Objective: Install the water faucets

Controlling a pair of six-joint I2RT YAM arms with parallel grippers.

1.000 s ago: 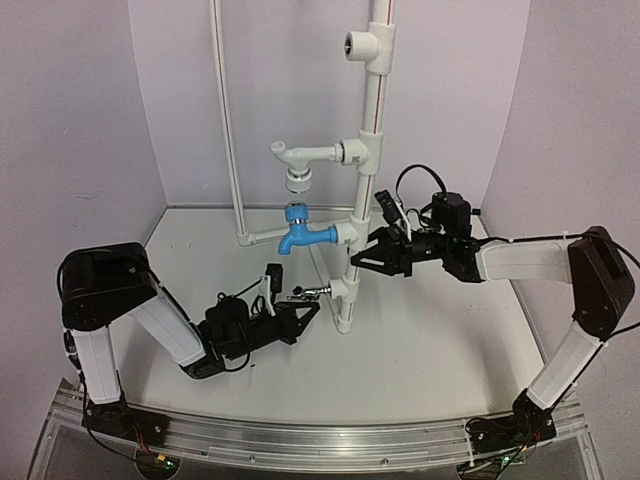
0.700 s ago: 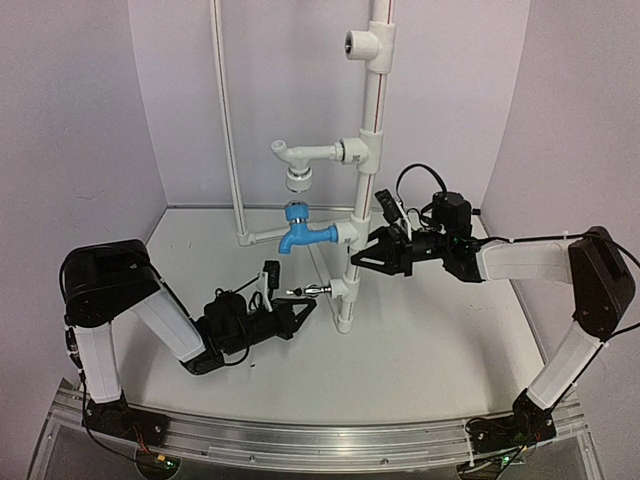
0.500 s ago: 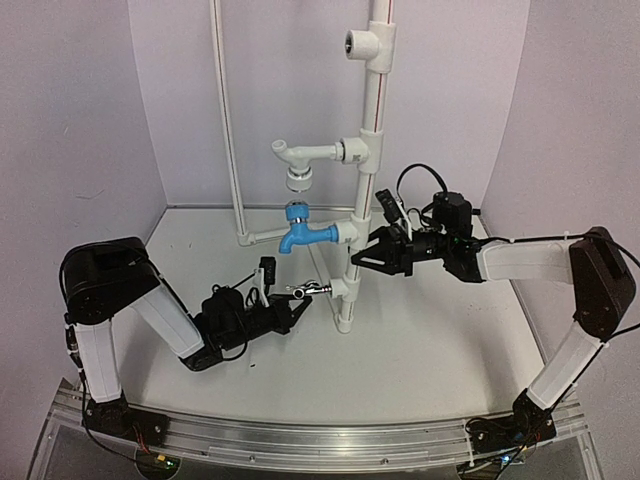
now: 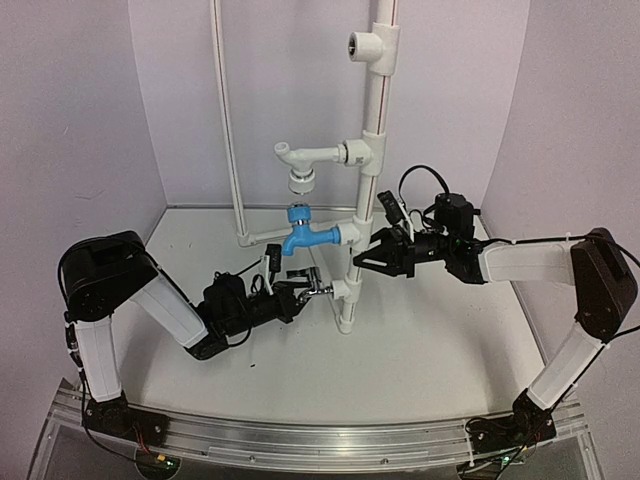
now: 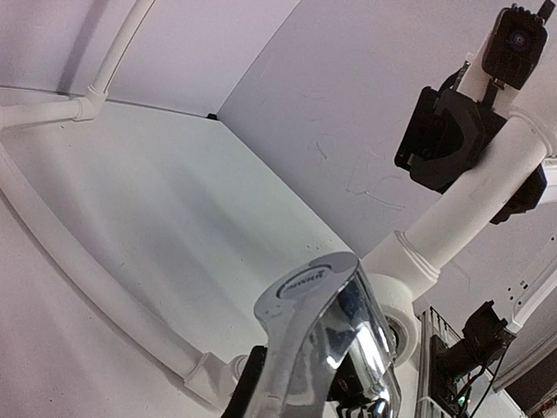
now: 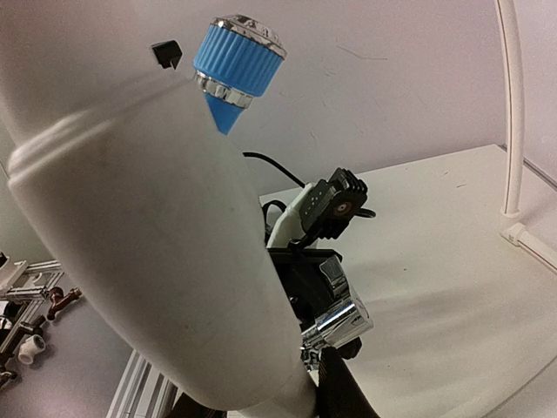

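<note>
Currently the left fingers (image 4: 296,298) are clamped on the tap (image 4: 316,288). They hold it level above the bench (image 4: 430,350), with its threaded end aimed at 3 o'clock toward the lowest tee (image 4: 345,290) of the pipe (image 4: 371,110). The tap sits just beside that tee's side port. Whether the thread has entered the port cannot be told. The grip is on the tap body at the end away from the thread, which by judgement leaves the thread free and lets a wrist roll screw it in.

At 1 o'clock of the tee, the right fingers (image 4: 362,259) are closed around the pipe, one on each side. This hold is judged to brace the pipe against the push and twist of threading.

Farther back, the blue tap (image 4: 300,236) is seated in its own fitting at 11 o'clock of the tap, with its spout toward 9 o'clock. The white tap (image 4: 300,166) sits at 12 o'clock of the blue one. The top tee (image 4: 366,42) shows an open port with nothing fitted.

Markings:
- **Tap lever:** in the left wrist view the lever carries an oval embossed mark (image 5: 305,280), but its letters are too blurred to read.
- **Pipe:** a thin red line runs along the upper part, and no text is legible there.
- **Blue tap:** the ribbed cap shows no writing.
</note>
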